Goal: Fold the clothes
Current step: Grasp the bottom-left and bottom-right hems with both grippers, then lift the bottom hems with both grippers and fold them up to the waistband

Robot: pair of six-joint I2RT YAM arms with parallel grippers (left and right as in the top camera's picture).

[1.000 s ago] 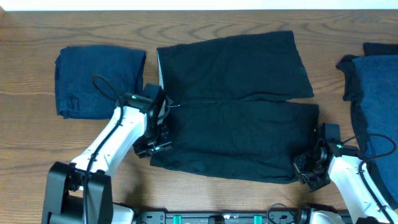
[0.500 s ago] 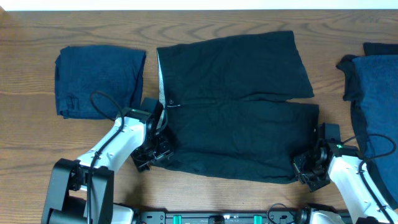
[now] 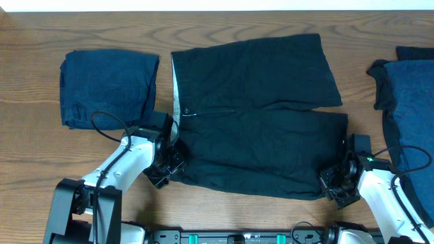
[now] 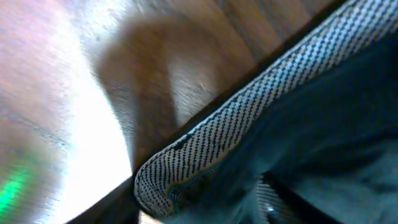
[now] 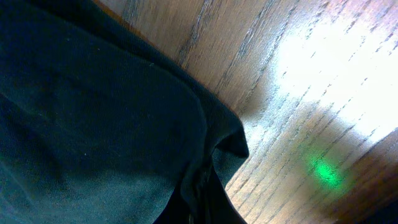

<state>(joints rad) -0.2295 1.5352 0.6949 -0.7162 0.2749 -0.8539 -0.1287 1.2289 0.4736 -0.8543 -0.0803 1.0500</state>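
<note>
A black garment [image 3: 258, 115] with a pale inner edge lies spread flat in the middle of the table. My left gripper [image 3: 168, 168] is at its near left corner, closing on the pale patterned band [image 4: 224, 137]; the jaws themselves are mostly hidden by cloth. My right gripper [image 3: 337, 184] is at the near right corner, shut on a bunched fold of the same black garment [image 5: 93, 124]. A dark navy garment [image 3: 108, 88] lies folded at the far left.
A loose pile of dark navy clothes [image 3: 410, 115] lies at the right edge of the wooden table [image 3: 41, 156]. Bare wood shows in both wrist views [image 5: 298, 93]. The arm bases stand at the table's near edge.
My left gripper has slid toward the near edge along the garment's left side to its near left corner. The right arm has not moved.
</note>
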